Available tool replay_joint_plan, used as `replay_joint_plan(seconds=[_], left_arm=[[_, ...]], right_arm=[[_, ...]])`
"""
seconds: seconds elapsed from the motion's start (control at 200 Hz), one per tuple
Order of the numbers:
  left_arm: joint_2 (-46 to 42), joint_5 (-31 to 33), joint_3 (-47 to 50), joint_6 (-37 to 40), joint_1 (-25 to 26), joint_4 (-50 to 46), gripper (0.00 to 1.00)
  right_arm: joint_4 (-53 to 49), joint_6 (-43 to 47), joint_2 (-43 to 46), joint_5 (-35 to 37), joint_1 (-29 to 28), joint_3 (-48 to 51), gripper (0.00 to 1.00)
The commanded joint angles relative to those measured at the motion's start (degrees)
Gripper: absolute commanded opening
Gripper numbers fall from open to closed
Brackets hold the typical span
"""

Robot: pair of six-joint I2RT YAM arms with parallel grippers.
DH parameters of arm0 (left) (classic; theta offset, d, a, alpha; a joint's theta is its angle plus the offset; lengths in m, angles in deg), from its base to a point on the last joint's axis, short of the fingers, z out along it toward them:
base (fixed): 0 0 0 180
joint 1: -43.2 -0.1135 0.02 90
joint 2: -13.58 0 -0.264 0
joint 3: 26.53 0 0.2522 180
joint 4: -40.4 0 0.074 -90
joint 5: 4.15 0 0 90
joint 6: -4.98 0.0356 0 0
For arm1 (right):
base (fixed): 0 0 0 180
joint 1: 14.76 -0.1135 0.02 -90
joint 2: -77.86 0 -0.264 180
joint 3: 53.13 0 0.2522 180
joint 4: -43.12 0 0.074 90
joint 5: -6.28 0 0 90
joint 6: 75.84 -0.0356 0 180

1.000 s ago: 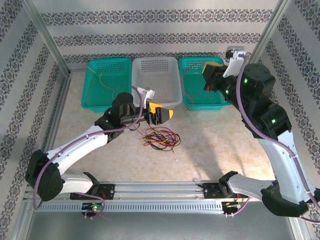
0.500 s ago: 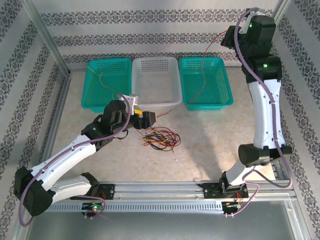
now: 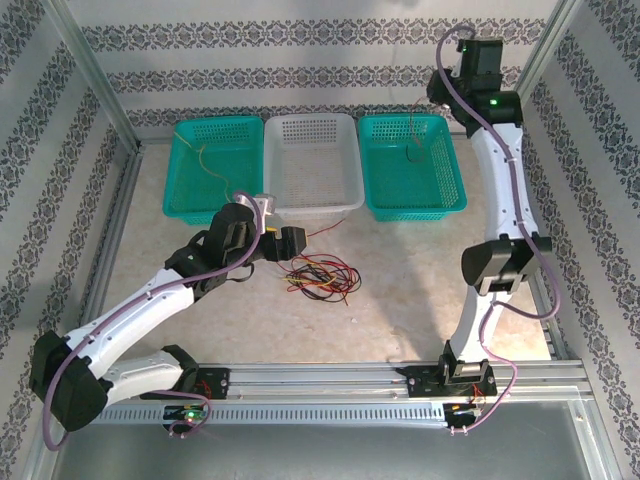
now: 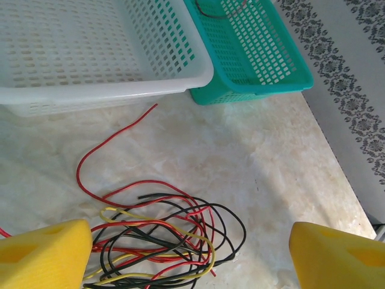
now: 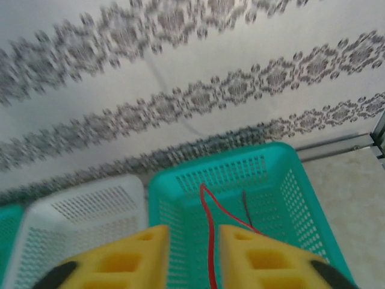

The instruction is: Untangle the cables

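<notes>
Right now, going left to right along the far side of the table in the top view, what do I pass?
Left teal basket → white basket → right teal basket.

The left arm [image 3: 140, 305] and right arm [image 3: 505, 180] are built of white shells [image 3: 118, 322], black joints [image 3: 498, 266] and purple cables [image 3: 150, 291]; yellow block-shaped fingers [image 4: 42, 253] are fitted.

robot lab cell: aluminium frame [image 3: 96, 75], wallpapered panel walls [image 3: 300, 60]
</notes>
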Motion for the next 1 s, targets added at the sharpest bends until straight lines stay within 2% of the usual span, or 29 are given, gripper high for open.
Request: replay_joint_plan(seconds=[0.0, 0.14, 0.37, 0.5, 0.64, 0.795, 0.854, 0.994], left_arm=[[0.74, 0.66, -0.85, -0.96, -0.88, -2.45, 0.85], [2.59, 0.96, -2.16, -1.02, -1.18, -4.35, 0.85], [5.43, -0.81, -2.9, -1.76, -1.76, -5.77, 0.79], [7.21, -1.11, -4.02, -2.03, -1.97, -9.58, 0.69], [8.3, -2.47, -4.95, -2.88, -2.14, -13.52, 0.63], [8.7, -4.49, -2.58, -4.13, -2.16, -12.54, 0.6], [9.09, -3.64, -1.09, -4.85, -2.2, -12.03, 0.6], [10.59, -4.01, 1.0, -6.13, -2.2, -10.69, 0.55]], right_arm=[[-3.68, -0.44, -0.68, -1.62, 0.59, 1.79, 0.38], [0.81, -0.51, 5.6, -1.93, -0.63, 13.87, 0.44], [7.7, -2.22, 20.9, -4.8, -5.22, 37.84, 0.45], [11.52, -5.23, 31.19, -5.66, -11.03, 52.98, 0.46], [16.75, -10.47, 39.85, -7.73, -20.48, 69.96, 0.48], [22.55, -17.19, 41.4, -10.25, -30.68, 82.83, 0.49], [22.25, -18.95, 40.3, -8.25, -33.88, 84.78, 0.49], [20.32, -23.21, 38.27, -5.7, -35.49, 86.9, 0.48]])
